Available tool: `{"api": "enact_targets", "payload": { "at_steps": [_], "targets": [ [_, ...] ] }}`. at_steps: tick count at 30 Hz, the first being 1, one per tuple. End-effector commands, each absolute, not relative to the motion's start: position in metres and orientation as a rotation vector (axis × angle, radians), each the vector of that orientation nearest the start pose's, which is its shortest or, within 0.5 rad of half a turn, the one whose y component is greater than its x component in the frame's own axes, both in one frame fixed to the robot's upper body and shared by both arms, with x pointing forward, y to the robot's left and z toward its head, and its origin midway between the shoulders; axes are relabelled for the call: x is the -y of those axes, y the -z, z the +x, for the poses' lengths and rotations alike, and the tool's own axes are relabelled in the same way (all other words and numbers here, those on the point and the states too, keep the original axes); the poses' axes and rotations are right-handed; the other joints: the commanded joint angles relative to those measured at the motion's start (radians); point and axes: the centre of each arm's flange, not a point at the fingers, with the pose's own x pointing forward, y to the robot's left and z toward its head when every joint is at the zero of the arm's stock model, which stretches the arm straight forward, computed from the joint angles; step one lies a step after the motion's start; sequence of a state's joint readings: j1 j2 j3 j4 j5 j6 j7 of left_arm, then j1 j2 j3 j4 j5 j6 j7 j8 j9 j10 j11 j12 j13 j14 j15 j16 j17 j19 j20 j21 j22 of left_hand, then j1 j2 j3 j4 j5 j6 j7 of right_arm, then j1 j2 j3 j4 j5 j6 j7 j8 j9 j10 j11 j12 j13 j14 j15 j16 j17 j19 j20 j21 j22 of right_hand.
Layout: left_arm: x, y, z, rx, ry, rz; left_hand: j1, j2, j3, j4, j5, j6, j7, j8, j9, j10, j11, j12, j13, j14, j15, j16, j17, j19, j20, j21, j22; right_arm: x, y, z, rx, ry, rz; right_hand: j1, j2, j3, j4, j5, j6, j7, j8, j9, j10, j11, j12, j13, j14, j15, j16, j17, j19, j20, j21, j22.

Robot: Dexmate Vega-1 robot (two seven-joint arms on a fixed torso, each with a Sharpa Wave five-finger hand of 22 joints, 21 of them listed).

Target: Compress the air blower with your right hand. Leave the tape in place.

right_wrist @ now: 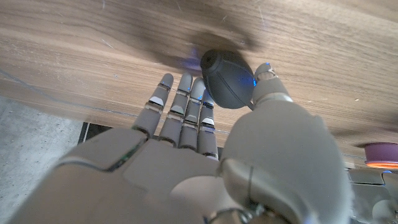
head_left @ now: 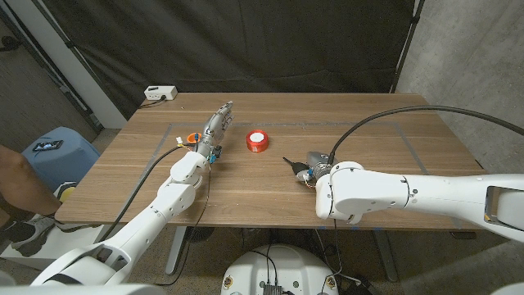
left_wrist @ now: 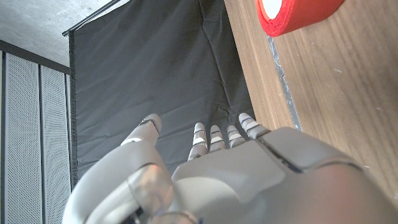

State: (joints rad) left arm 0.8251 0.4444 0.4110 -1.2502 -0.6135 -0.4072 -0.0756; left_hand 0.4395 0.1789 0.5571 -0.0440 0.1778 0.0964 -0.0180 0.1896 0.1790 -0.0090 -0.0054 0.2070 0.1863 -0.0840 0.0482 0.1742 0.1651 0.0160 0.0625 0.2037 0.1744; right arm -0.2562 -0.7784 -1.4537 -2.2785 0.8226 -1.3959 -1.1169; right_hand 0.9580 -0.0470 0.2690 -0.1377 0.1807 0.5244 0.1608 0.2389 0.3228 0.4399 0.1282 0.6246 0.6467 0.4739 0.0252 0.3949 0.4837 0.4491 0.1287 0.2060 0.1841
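Observation:
The air blower [head_left: 300, 168] is a dark rubber bulb with a black nozzle pointing toward picture left, near the table's front middle. My right hand [head_left: 319, 170] is at the bulb. In the right wrist view the bulb [right_wrist: 227, 79] sits between my thumb and the nearest finger, both touching it, while the other fingers [right_wrist: 177, 102] reach out straight. The bulb looks round, not squashed. The red tape roll [head_left: 257, 141] lies flat at the table's middle, and its edge [left_wrist: 292, 15] is in the left wrist view. My left hand [head_left: 217, 127] stands just left of the tape, fingers straight, holding nothing.
A white power strip [head_left: 160, 93] lies at the table's far left corner. Faint tape lines mark the wooden tabletop [head_left: 368, 115]. A blue stool [head_left: 51, 152] and a person's leg [head_left: 16, 179] are off the table's left side. A black curtain hangs behind.

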Motion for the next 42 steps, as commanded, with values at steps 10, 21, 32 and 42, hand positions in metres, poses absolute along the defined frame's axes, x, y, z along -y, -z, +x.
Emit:
{"api": "enact_targets", "payload": {
  "at_steps": [10,21,32,42],
  "targets": [
    [-0.2545,0.0345,0.6481,0.670,0.272,-0.048,0.001,0.006,0.003,-0.005,0.003,0.012,-0.001,-0.003,0.004,0.010,-0.002,0.002,0.003,0.006,0.004,0.004,0.003,0.002,0.006,-0.003,0.005,0.1016,0.0839,0.4912,0.083,0.088,-1.376,-0.003,0.000,-0.003,-0.001,0.000,0.004,0.001,-0.004,0.006,0.002,-0.001,0.004,0.004,0.002,-0.001,-0.002,0.005,0.003,0.002,0.003,0.003],
    [-0.2545,0.0364,0.6459,0.669,0.269,-0.049,0.001,0.005,0.003,-0.005,0.003,0.017,0.000,-0.001,0.004,0.010,-0.002,0.002,0.003,0.007,0.004,0.004,0.003,0.002,0.006,-0.003,0.005,0.1023,0.0865,0.4949,0.089,0.106,-1.383,0.007,0.003,-0.001,-0.007,0.001,0.036,-0.010,0.006,0.009,0.035,-0.011,0.020,0.005,0.031,-0.017,0.008,0.009,0.021,-0.007,0.012,0.003],
    [-0.2533,0.0368,0.6458,0.668,0.273,-0.050,0.001,0.006,0.004,-0.005,0.003,0.020,-0.001,0.000,0.004,0.011,-0.002,0.002,0.003,0.008,0.004,0.004,0.003,0.003,0.007,-0.002,0.005,0.1041,0.0888,0.4950,0.114,0.137,-1.375,0.022,0.010,0.003,-0.011,0.001,0.108,-0.033,0.028,0.016,0.103,-0.047,0.043,-0.010,0.095,-0.056,0.031,0.019,0.069,-0.029,0.030,0.003],
    [-0.2517,0.0363,0.6470,0.669,0.278,-0.051,0.001,0.006,0.004,-0.005,0.003,0.023,-0.002,0.000,0.005,0.013,-0.004,0.003,0.003,0.012,0.003,0.005,0.003,0.004,0.008,-0.002,0.005,0.1043,0.0902,0.4934,0.156,0.178,-1.362,0.043,0.013,0.009,-0.018,-0.001,0.194,-0.065,0.056,0.023,0.179,-0.080,0.068,-0.028,0.172,-0.106,0.053,0.023,0.115,-0.059,0.044,0.003]
  ]
}}
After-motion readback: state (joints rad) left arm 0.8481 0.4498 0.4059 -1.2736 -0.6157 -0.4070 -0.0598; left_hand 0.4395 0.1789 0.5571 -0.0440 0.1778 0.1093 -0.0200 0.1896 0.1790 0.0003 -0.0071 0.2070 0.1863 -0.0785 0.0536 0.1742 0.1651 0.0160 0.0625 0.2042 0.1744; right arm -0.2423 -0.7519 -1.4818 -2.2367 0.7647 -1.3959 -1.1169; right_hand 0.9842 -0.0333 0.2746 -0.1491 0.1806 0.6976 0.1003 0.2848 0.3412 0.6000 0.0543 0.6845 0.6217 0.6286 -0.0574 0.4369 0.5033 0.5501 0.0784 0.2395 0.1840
